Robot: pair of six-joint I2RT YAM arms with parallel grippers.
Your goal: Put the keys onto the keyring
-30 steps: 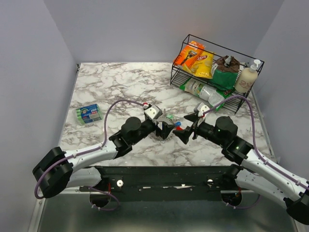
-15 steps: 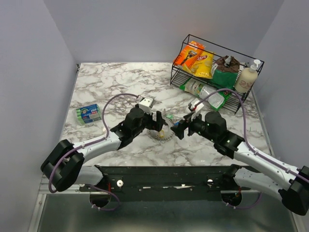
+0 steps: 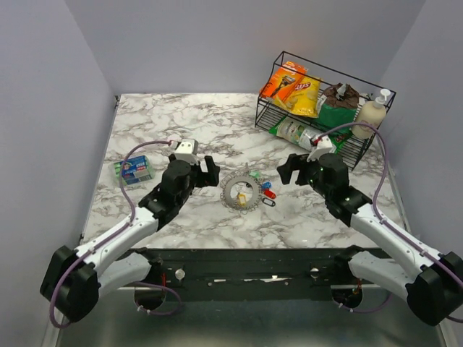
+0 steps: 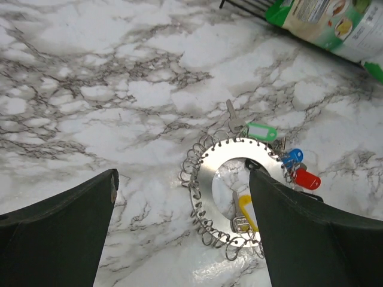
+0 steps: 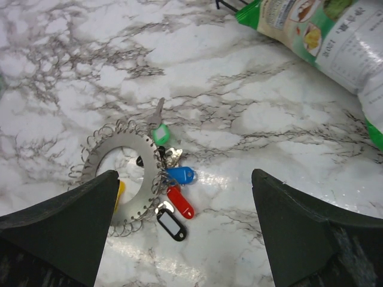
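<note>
The big silvery metal ring (image 3: 231, 192) lay flat on the marble desk (image 3: 166, 123). The small keys with coloured tags (image 3: 266, 189) sat at the ring's right side, nearer the right jaws. The left jaws were at its left. Both were wide, empty.

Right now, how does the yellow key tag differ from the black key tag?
Colour: the yellow key tag is a yellow frame around a pale window, while the black key tag is a black frame around a pale window.
Place: the yellow key tag lies inside the central opening of the keyring; the black key tag lies outside its rim, beside the red tag.
Shared: both lie flat on the marble table, ungripped.
</note>
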